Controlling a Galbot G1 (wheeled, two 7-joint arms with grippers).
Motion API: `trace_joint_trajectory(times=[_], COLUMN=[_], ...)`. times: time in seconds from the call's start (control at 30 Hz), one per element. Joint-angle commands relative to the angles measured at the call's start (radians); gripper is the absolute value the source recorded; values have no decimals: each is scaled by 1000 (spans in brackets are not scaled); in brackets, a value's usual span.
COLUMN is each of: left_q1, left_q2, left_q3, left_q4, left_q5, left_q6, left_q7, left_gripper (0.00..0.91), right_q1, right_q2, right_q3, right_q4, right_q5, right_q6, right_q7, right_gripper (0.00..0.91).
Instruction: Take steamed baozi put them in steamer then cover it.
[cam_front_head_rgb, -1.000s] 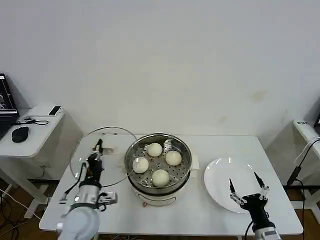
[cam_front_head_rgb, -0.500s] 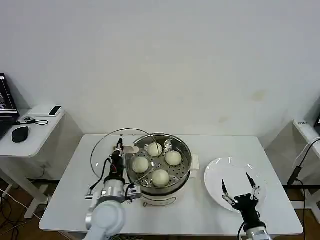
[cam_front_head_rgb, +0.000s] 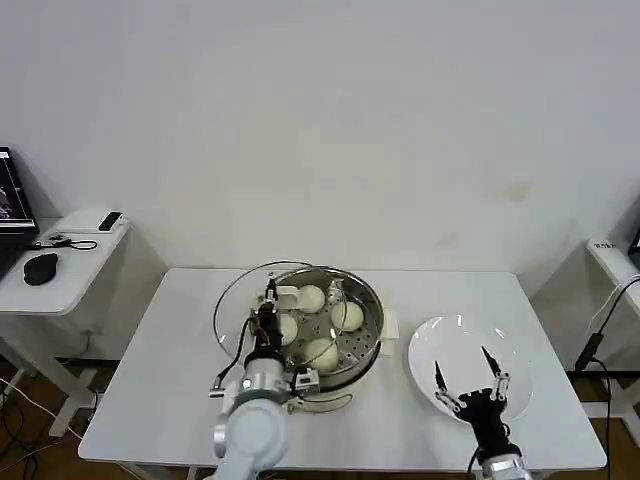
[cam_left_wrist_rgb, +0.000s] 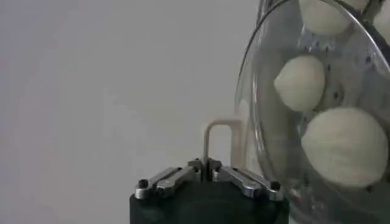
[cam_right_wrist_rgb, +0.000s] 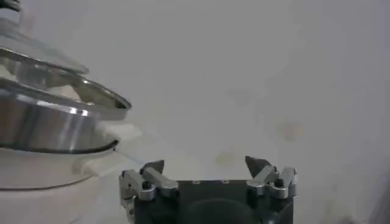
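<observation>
Since a second earlier, lid (cam_front_head_rgb: 262, 300) carried from tabletop's (cam_front_head_rgb: 150, 400) left side to overlap steamer's (cam_front_head_rgb: 318, 330) left rim, held upright-tilted by left tool (cam_front_head_rgb: 268, 312), clamped on its handle, presumably for lowering. Four baozi (cam_front_head_rgb: 321, 353) lay in steamer, tabletop centre. Right tool (cam_front_head_rgb: 469, 385), jaws apart, hovered over plate (cam_front_head_rgb: 455, 340). No legible writing.

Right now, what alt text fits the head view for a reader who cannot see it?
The left gripper holds the glass cover by its handle, partly over the steamer, which holds four baozi. The open right gripper hovers above the white plate.
</observation>
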Motion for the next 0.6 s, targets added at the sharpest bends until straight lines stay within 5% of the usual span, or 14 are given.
trace_joint_trajectory(times=[0.03, 0.6], left_q1=[-11, -15], left_q2=[-83, -131], left_q3=[50, 101], left_q4=[30, 101], left_q5=[65, 114], left_q6=[4, -4], left_q7=[15, 0], left_gripper=[0, 0], right_q1=[-1, 1], right_q2=[7, 3], right_q3=[-10, -16], right_q4=[-3, -23], right_q5=[-17, -15], right_q6=[0, 7], right_q7=[2, 7], right_gripper=[907, 907])
